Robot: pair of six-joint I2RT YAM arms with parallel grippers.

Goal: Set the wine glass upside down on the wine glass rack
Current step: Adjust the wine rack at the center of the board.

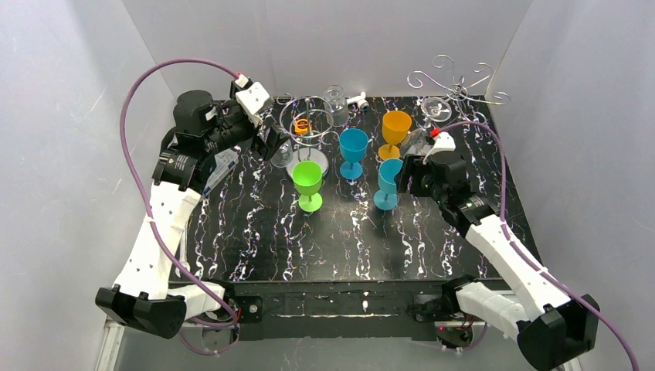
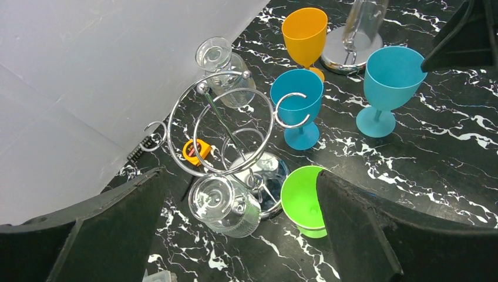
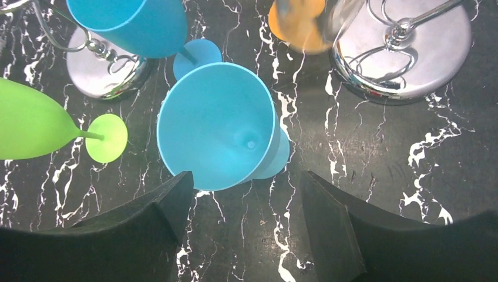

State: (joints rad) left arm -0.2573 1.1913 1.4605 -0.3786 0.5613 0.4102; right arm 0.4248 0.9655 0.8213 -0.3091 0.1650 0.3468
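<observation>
One teal wine glass point(image 3: 217, 126) stands upright on the black marbled desk point(image 1: 255, 247), right of centre, its open bowl facing up. The right end effector point(image 3: 244, 182) sits at it with fingers spread, the right-hand one in its wrist view still short of the bowl. Whether the other finger touches the plastic, I cannot tell. Near it stand a second teal glass point(image 1: 353, 151) and an orange glass point(image 1: 395, 131), with a green glass point(image 1: 307, 182) further left. The wine glass rack point(image 3: 423, 59), a silver wire stand with scrolled arms on a round base, is close by at the back right corner. The left end effector point(image 2: 239, 176) hovers wide open over a shorter loop-ring stand point(image 2: 270, 167) and a clear glass point(image 2: 226, 205), holding nothing.

The step in hand looks like the grasp. It likely goes best if the fingers close squarely and gently across the bowl, since a tapered plastic cup may squirt upward or tip. Leaving the stem and foot free matters, because the foot probably has to slide into a scroll arm once the glass is turned over. A straight lift should clear the neighbours.
</observation>
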